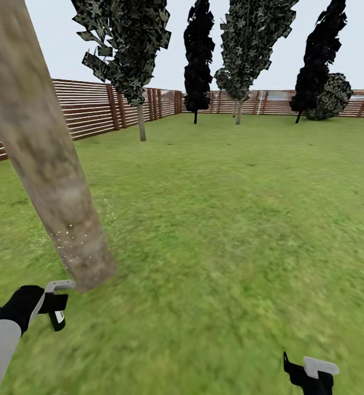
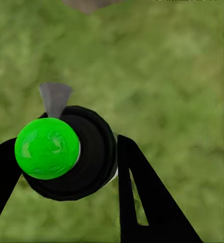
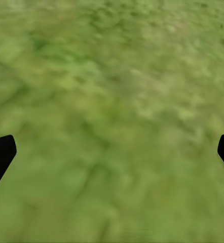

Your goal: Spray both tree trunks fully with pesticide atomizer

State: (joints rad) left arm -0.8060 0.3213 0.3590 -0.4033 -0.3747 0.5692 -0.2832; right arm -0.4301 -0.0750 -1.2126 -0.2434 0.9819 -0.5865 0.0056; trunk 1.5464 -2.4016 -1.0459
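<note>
Green lawn [image 1: 231, 219] surrounds one speckled tree trunk [image 1: 45, 164], the left end effector [image 2: 66, 162] pinching the atomizer [image 2: 66, 157], right end effector [image 3: 112, 152] spread; spraying looks begun, far from complete.

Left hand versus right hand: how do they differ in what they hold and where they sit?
The left hand is shut on the atomizer, green-capped with a grey nozzle; the right hand is open over bare grass. The left hand sits close to the tree trunk; the right hand hangs over open lawn, away from it. Both have black fingers.
</note>
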